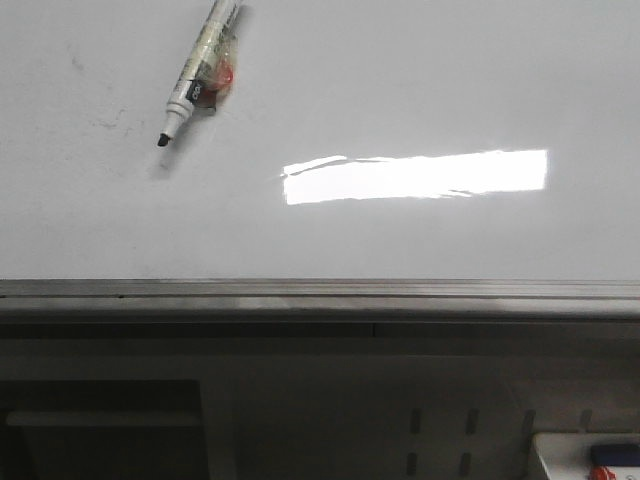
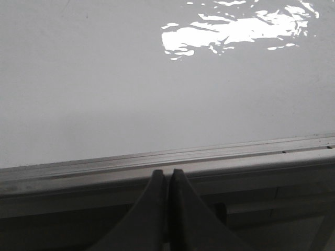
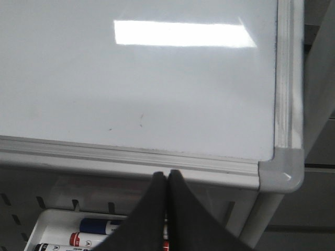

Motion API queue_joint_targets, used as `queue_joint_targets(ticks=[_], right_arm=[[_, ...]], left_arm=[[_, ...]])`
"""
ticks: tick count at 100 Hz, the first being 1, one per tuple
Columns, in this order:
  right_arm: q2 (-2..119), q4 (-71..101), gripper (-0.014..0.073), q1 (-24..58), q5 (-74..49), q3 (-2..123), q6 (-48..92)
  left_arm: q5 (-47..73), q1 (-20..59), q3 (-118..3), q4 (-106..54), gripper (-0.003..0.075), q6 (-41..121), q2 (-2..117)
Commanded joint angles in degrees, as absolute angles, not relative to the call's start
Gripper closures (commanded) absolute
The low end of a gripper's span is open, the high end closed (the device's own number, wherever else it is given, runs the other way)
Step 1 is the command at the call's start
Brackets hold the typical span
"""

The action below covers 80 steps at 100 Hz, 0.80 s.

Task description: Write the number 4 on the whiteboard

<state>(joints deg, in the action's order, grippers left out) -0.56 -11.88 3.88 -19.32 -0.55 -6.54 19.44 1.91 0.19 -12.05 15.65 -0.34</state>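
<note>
The whiteboard [image 1: 420,90] fills the upper part of the front view, glossy white with a grey metal rail [image 1: 320,292] along its lower edge. No number 4 shows on it; only faint old smudges at the upper left. A white marker pen [image 1: 198,72] with an uncapped black tip lies on the board at the upper left. No gripper shows in the front view. My left gripper [image 2: 168,174] is shut and empty, just below the board's rail [image 2: 167,159]. My right gripper [image 3: 167,175] is shut and empty, below the rail near the board's corner [image 3: 280,170].
A bright rectangular light glare [image 1: 415,175] lies on the board's middle. A white tray [image 3: 63,230] with several markers, blue, red and black, sits below the board's right end; it also shows in the front view [image 1: 590,455]. A perforated panel lies under the rail.
</note>
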Motion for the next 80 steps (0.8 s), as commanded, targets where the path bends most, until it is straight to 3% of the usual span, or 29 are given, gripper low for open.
queue_joint_targets(ticks=[1,22,36,44,61,80], right_arm=[[-1.5,-14.9,0.0648,3.5,-16.1,-2.0,-6.4],[-1.5,-15.5,0.0648,3.5,4.4,-2.0,-6.4],[-1.5,-14.5,0.0648,3.5,15.2,-2.0,-7.4],[-1.5,-11.4,0.0648,3.5,19.9,-2.0,-19.3],[-1.5,-11.0,0.0648,3.5,14.8,-2.0,-27.0],[-1.5,-11.0,0.0648,3.5,16.1,-1.5,-33.4]], left_arm=[[16.6,1.9,2.2,-12.9,0.0741,15.1,-1.7],[14.1,1.9,2.2,-16.3,0.0741,15.1,-1.7],[10.7,1.9,2.2,-38.6,0.0741,15.1,-1.7],[10.1,1.8,2.2,-47.7,0.0741,15.1,-1.7],[8.3,1.8,2.2,-66.7,0.0741,15.1,-1.7],[6.0,1.8,2.1,-66.9,0.0741,15.1,-1.7]])
